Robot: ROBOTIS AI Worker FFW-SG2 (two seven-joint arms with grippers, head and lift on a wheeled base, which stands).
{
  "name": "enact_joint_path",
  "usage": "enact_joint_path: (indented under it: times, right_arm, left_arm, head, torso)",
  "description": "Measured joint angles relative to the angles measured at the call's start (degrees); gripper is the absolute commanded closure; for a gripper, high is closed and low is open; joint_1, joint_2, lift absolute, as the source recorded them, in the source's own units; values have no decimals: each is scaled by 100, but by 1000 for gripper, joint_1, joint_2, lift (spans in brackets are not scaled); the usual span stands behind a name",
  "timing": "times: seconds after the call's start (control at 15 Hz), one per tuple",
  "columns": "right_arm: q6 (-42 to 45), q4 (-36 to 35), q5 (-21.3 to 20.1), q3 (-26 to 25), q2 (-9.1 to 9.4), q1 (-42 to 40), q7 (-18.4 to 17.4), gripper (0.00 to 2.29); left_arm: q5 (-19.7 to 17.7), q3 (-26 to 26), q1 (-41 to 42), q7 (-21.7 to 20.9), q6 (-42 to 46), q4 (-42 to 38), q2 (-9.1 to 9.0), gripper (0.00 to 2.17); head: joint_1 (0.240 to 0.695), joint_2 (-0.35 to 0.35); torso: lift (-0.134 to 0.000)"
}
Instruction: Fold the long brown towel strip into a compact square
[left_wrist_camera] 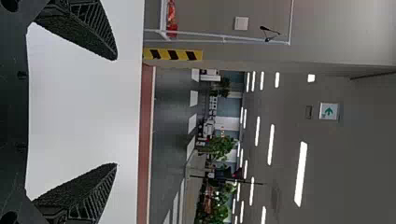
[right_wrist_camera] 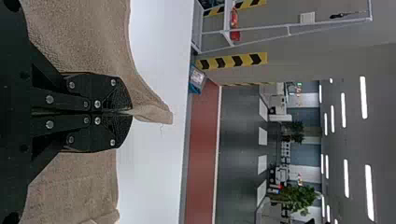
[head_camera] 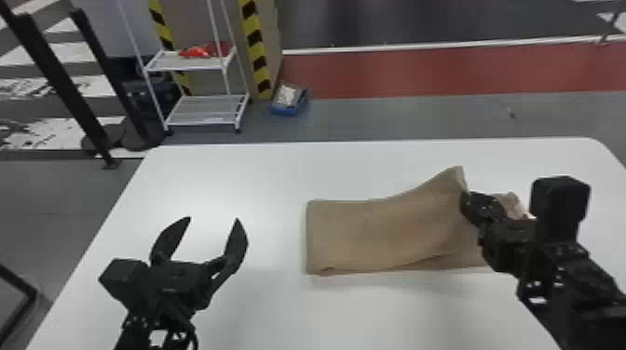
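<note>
The brown towel (head_camera: 382, 232) lies on the right half of the white table, its left part flat and folded over, its right part raised toward a peak. At that raised edge is my right gripper (head_camera: 467, 205). In the right wrist view my right gripper (right_wrist_camera: 132, 112) is shut on the brown towel (right_wrist_camera: 88, 37), a corner poking out past the fingertips. More cloth lies beyond and under the gripper. Left of the towel, my left gripper (head_camera: 213, 219) stands open over the table, touching nothing. The left wrist view has the left gripper (left_wrist_camera: 116, 112) with its fingers wide apart.
The white table (head_camera: 223, 172) has its far edge behind the towel and its left edge beside my left arm. On the floor beyond stand a white shelf rack (head_camera: 209, 109), a blue bin (head_camera: 289, 100) and black posts (head_camera: 65, 84).
</note>
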State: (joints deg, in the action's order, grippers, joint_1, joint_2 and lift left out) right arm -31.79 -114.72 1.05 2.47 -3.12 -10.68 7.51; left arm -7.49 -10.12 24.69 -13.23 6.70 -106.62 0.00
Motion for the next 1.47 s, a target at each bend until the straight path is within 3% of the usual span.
enact_joint_path:
  times: [0.13, 0.4, 0.67, 0.8, 0.87, 0.93, 1.47]
  right_arm:
    - [-99, -207, 192, -261, 22, -31, -16, 1298]
    - [-72, 257, 195, -209, 45, 133, -17, 1298]
    - [-487, -267, 488, -745, 37, 163, -4, 1278]
    - [-583, -101, 494, -805, 36, 217, -9, 961]
    - [-593, 26, 495, -816, 38, 238, -25, 188]
    - [-607, 97, 502, -838, 39, 254, -56, -2]
    - [-1439, 163, 443, -1358, -38, 517, -13, 66]
  left_arm:
    - [-1, 0, 7, 7, 1, 32, 0, 56]
    - [-8, 1, -5, -5, 2, 85, 0, 56]
    - [-13, -20, -8, -4, 2, 152, 0, 56]
    - [-10, 4, -14, -12, 2, 180, 0, 56]
    - [-5, 21, -21, -13, 2, 186, 0, 56]
    - [-2, 30, -23, -13, 2, 191, 0, 56]
    - [2, 36, -32, -22, 2, 270, 0, 56]
  head:
    - [695, 91]
    - [695, 93]
    - [695, 55]
    - [695, 37]
    - [695, 34]
    - [695, 29]
    - [695, -30]
  torso:
    - [-122]
    - [-122]
    - [-122]
    - [-122]
    - [-122]
    - [-122]
    - [-122]
